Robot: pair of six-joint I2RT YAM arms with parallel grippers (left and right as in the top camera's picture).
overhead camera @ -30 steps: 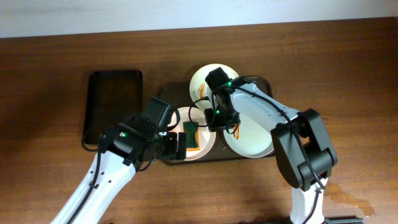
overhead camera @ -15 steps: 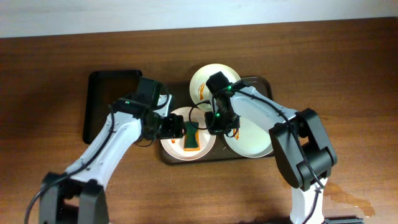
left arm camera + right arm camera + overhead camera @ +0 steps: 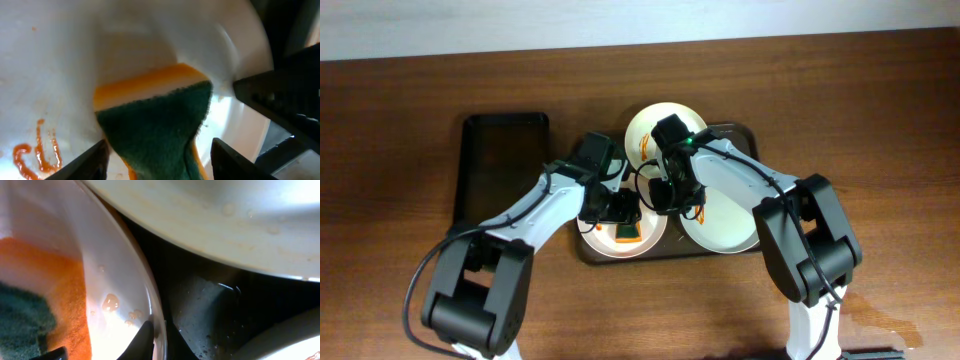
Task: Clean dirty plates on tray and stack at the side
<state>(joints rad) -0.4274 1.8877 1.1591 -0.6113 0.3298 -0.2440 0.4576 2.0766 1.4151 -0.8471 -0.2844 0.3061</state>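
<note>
Three white plates lie on the brown tray (image 3: 748, 132): a back plate (image 3: 650, 128), a right plate (image 3: 725, 222) with an orange smear, and a front-left plate (image 3: 600, 238). A green-and-orange sponge (image 3: 626, 233) lies in the front-left plate. My left gripper (image 3: 620, 212) is open, its fingers straddling the sponge (image 3: 155, 125). An orange sauce smear (image 3: 35, 155) shows on the plate (image 3: 55, 65) beside it. My right gripper (image 3: 665, 196) is shut on the front-left plate's rim (image 3: 150, 295); its fingertips (image 3: 159, 342) pinch the edge.
A smaller black tray (image 3: 502, 170) lies to the left of the brown tray. In the right wrist view the wet dark tray floor (image 3: 200, 295) shows between the back plate (image 3: 225, 220) and the right plate (image 3: 300, 337). Both arms crowd over the tray's middle.
My left arm has swung from the lower left round to the plate's far side, and its open gripper has come down over the sponge. The right gripper has stayed on the rim.
</note>
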